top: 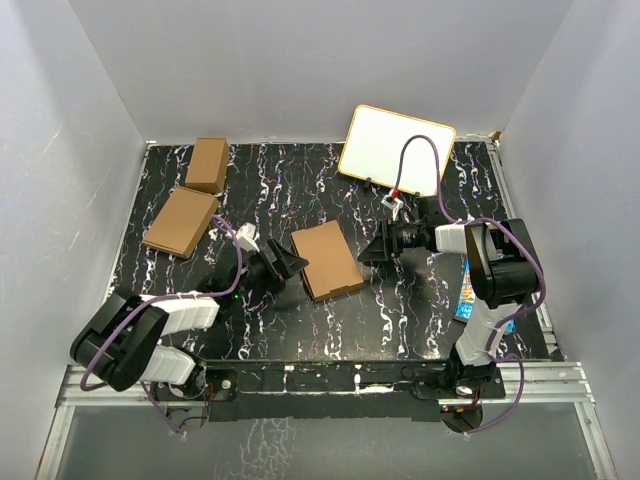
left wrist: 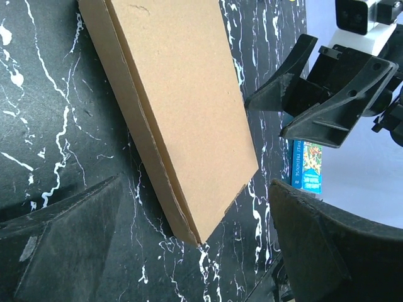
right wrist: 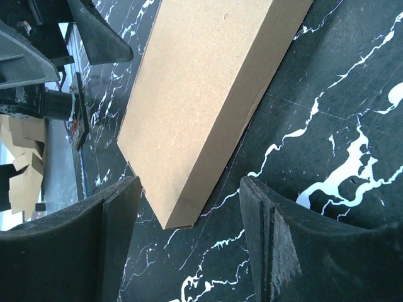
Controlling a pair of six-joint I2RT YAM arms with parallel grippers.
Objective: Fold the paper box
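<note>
SCENE: shallow brown cardboard paper box (top: 327, 260) lies mid-way across black marbled table (top: 420, 310) | PINCERS: left gripper (top: 288, 265) and right gripper (top: 374, 248) flank it, jaws apart, empty | RISK: a one-sided nudge could skid the light box or spring a flap.

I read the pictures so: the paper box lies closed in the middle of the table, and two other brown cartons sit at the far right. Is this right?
Not quite. The two brown cartons sit at the far left of the table, as the top external view shows. The paper box does lie closed in the middle.
</note>
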